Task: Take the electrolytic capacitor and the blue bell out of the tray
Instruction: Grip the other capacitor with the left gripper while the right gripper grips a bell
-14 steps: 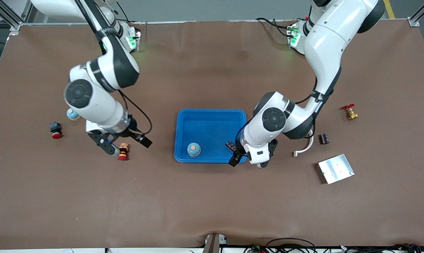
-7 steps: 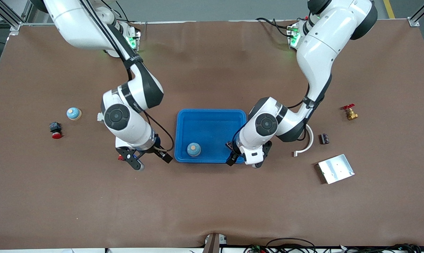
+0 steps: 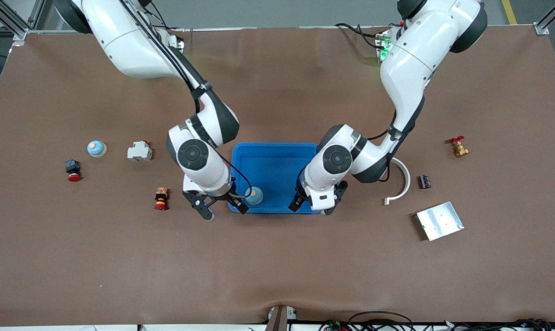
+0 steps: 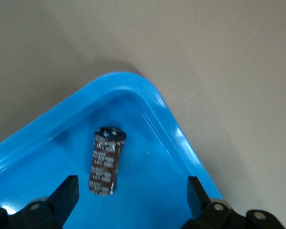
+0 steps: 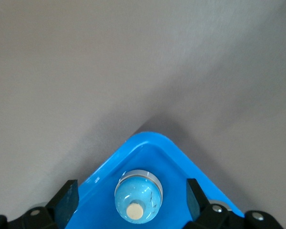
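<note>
A blue tray (image 3: 277,146) sits mid-table. In it stands a blue bell (image 3: 255,196) with a cream button, in the corner nearest the front camera toward the right arm's end. My right gripper (image 3: 223,209) hovers open over that corner. In the right wrist view the bell (image 5: 138,195) sits between the spread fingers (image 5: 66,198), untouched. A dark brown capacitor (image 4: 106,161) lies on its side on the tray floor (image 4: 148,191) near the rim. My left gripper (image 4: 132,195) hangs open above it, touching nothing. In the front view the left gripper (image 3: 310,207) hides the capacitor.
Toward the right arm's end lie a second bell (image 3: 96,148), a red push button (image 3: 73,171), a white breaker (image 3: 140,151) and an orange-red switch (image 3: 160,198). Toward the left arm's end lie a white curved piece (image 3: 399,181), a small dark component (image 3: 425,181), a metal plate (image 3: 439,220) and a brass valve (image 3: 458,147).
The right arm swung from over the orange-red switch to the tray corner that holds the bell. The left gripper drifted a little toward the tray's middle. Both stayed open.
</note>
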Action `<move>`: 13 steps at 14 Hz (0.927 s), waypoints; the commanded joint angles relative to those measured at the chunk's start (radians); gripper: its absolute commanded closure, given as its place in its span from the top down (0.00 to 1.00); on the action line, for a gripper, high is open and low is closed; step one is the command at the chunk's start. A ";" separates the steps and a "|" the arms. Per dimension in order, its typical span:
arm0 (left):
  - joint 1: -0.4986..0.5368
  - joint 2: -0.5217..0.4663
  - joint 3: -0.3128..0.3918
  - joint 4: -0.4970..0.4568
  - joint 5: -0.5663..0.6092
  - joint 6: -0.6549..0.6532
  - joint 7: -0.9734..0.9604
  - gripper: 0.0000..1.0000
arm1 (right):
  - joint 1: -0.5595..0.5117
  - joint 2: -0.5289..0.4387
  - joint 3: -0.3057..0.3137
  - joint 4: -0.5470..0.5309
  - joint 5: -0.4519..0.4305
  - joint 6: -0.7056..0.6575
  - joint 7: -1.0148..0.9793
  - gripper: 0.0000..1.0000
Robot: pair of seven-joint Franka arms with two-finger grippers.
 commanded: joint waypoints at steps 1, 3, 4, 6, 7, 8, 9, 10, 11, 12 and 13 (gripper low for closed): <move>-0.027 0.021 0.034 0.013 0.019 -0.003 -0.022 1.00 | 0.021 0.039 -0.012 0.039 -0.033 0.009 0.049 1.00; -0.026 0.023 0.034 0.011 0.020 -0.010 -0.022 1.00 | 0.033 0.060 -0.012 0.040 -0.056 0.023 0.083 1.00; -0.026 0.028 0.034 0.011 0.019 -0.013 -0.022 1.00 | 0.041 0.073 -0.010 0.040 -0.070 0.044 0.103 1.00; -0.027 0.032 0.034 0.013 0.019 -0.013 -0.022 1.00 | 0.050 0.088 -0.012 0.040 -0.077 0.055 0.123 1.00; -0.027 0.037 0.034 0.013 0.019 -0.013 -0.022 1.00 | 0.056 0.093 -0.012 0.040 -0.077 0.055 0.126 1.00; -0.027 0.041 0.034 0.011 0.019 -0.013 -0.022 1.00 | 0.059 0.097 -0.010 0.040 -0.077 0.055 0.134 1.00; -0.027 0.048 0.034 0.013 0.019 -0.013 -0.022 1.00 | 0.057 0.099 -0.010 0.040 -0.077 0.055 0.134 1.00; -0.027 0.052 0.034 0.013 0.019 -0.013 -0.022 1.00 | 0.061 0.105 -0.010 0.040 -0.077 0.055 0.135 1.00; -0.027 0.054 0.035 0.013 0.019 -0.013 -0.022 1.00 | 0.067 0.107 -0.010 0.040 -0.077 0.055 0.137 1.00; -0.027 0.054 0.037 0.013 0.019 -0.013 -0.022 1.00 | 0.068 0.110 -0.010 0.040 -0.077 0.055 0.137 1.00; -0.027 0.054 0.041 0.013 0.019 -0.013 -0.022 1.00 | 0.070 0.113 -0.010 0.039 -0.077 0.055 0.137 1.00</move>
